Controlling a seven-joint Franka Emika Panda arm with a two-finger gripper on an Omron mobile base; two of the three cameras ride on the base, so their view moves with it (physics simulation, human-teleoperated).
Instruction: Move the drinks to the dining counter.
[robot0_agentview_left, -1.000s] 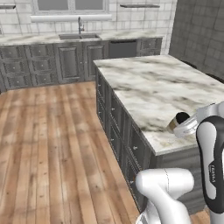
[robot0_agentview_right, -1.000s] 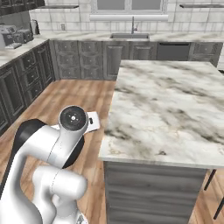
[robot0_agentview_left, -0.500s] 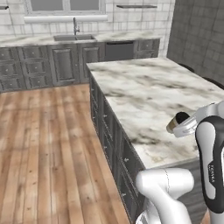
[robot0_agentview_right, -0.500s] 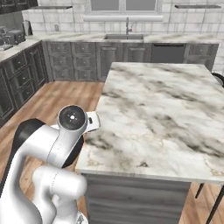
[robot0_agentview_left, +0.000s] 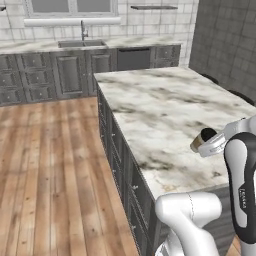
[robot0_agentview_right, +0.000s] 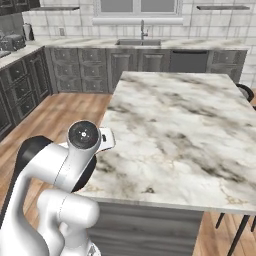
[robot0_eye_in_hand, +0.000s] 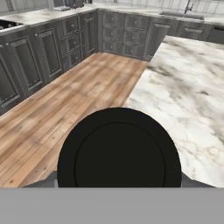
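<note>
Driven nearer white grey-veined marble dining counter (robot0_agentview_left: 165, 115) | one tan paper coffee cup, black lid (robot0_agentview_left: 201, 139), over near edge | gripper (robot0_agentview_left: 212, 145) clamped on cup

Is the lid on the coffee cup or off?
On. The black lid covers the top of the coffee cup held over the dining counter.

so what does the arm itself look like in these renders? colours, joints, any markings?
Glossy white rounded links with dark, near-black joint sections. In the right base view the arm shows a round dark cap with a small centre mark at one joint. In the left base view a black upright link carries small white lettering, too small to read. The gripper end is white. No cables visible.
</note>
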